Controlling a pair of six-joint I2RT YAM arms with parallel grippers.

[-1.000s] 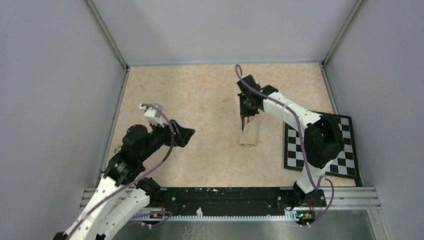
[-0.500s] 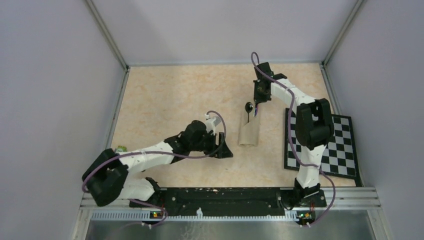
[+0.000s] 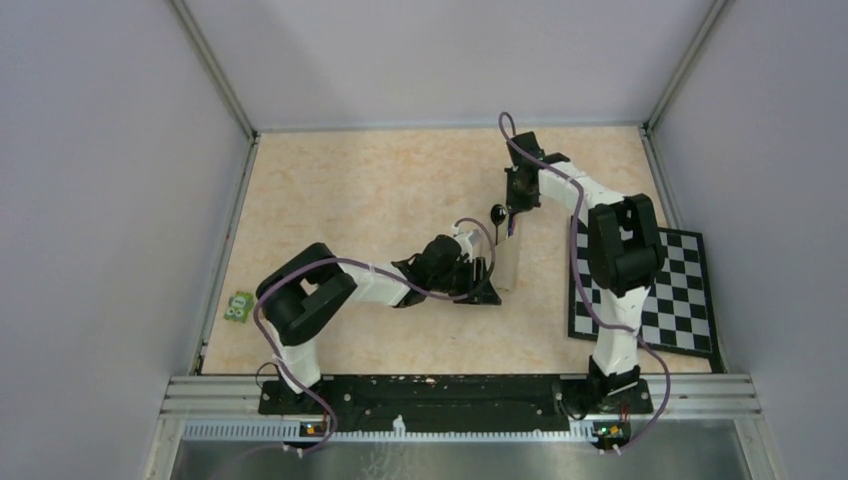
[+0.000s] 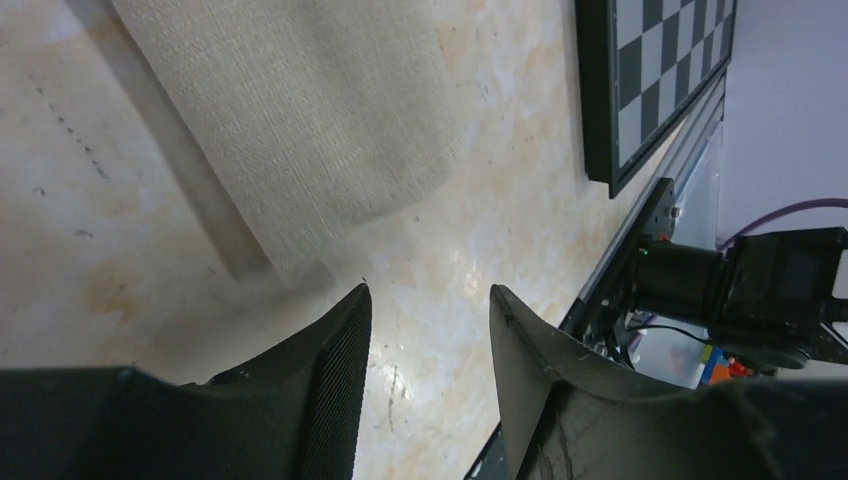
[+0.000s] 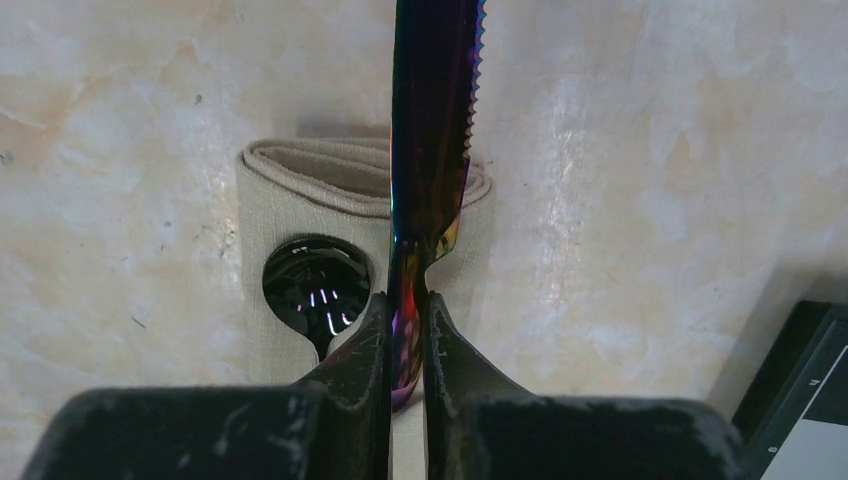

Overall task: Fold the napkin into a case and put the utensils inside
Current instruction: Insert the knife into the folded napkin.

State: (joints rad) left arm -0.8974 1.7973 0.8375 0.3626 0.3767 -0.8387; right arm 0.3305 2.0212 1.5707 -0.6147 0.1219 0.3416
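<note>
Two arms work over one mottled table [image 3: 330, 200]. Nearest lie one small green item [image 3: 238, 306], by the table's left edge, and one black-and-white checkerboard [image 3: 650, 290], on the right. The left gripper [image 4: 430, 300] reaches low over the tabletop at the near end of the single case [image 3: 507, 265]. Its two fingers [image 4: 330, 370] stand apart and hold nothing, and the cloth lies just ahead of them, apart from the tips. The case lies lengthwise, between the left gripper and the right gripper. Utensils number two. One black spoon [image 5: 315, 285] shows its round bowl on the cloth at the case's far end, its handle partly hidden. One purple iridescent knife [image 5: 430, 120] is clamped at its narrow neck by the right gripper [image 5: 405, 320], with the serrated blade running over that far end.
</note>
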